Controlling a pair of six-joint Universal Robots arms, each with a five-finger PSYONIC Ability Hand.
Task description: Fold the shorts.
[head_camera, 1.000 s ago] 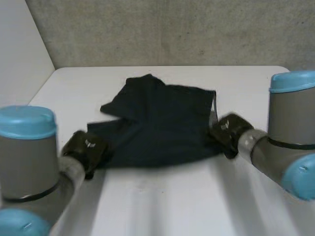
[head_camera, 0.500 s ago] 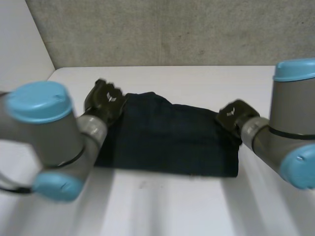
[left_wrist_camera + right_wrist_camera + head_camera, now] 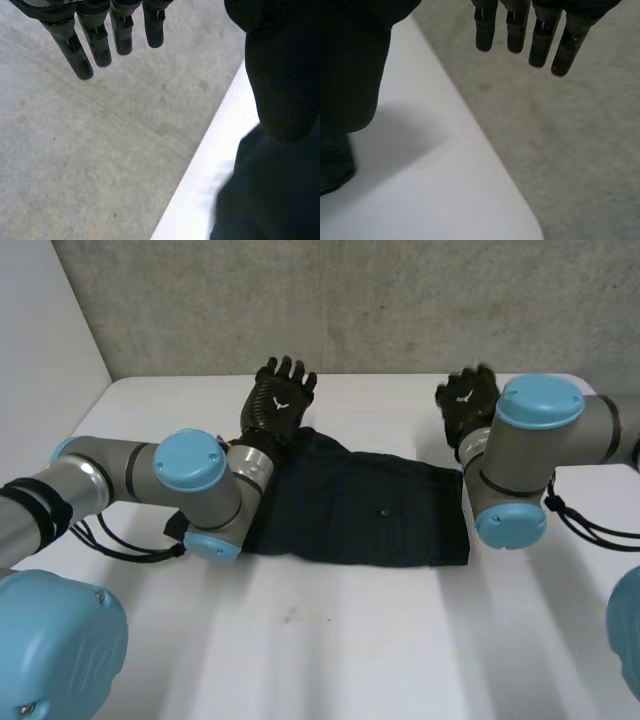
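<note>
- Head view: the left hand (image 3: 278, 400) is raised near the tabletop's far edge, its fingers spread and straight, holding nothing.
- Left wrist view: the same hand's fingers (image 3: 97, 42) point straight out toward the grey wall (image 3: 100, 150). They stand apart from the thumb (image 3: 282, 75), with nothing between them.
- The right hand (image 3: 468, 400) is also up near the far edge, towards the far right corner. Its fingers are spread and it grips nothing.
- Right wrist view: its fingers (image 3: 517, 30) hang straight and loose before the wall, and the thumb (image 3: 350, 60) is set well off to one side.
- The left arm (image 3: 190, 475) reaches in from the tabletop's left edge and crosses over the left end of the shorts (image 3: 360, 505). The right arm (image 3: 520, 450) stands just beside their right end.
- The dark shorts lie flat on the white tabletop (image 3: 350, 640) as a folded band running left to right, nearer the far edge than the near one.
- The far left corner of the shorts lies just below the left hand, and in the left wrist view the dark cloth (image 3: 270, 205) lies under the thumb side of that hand.
- Neither hand has cloth in its fingers.
</note>
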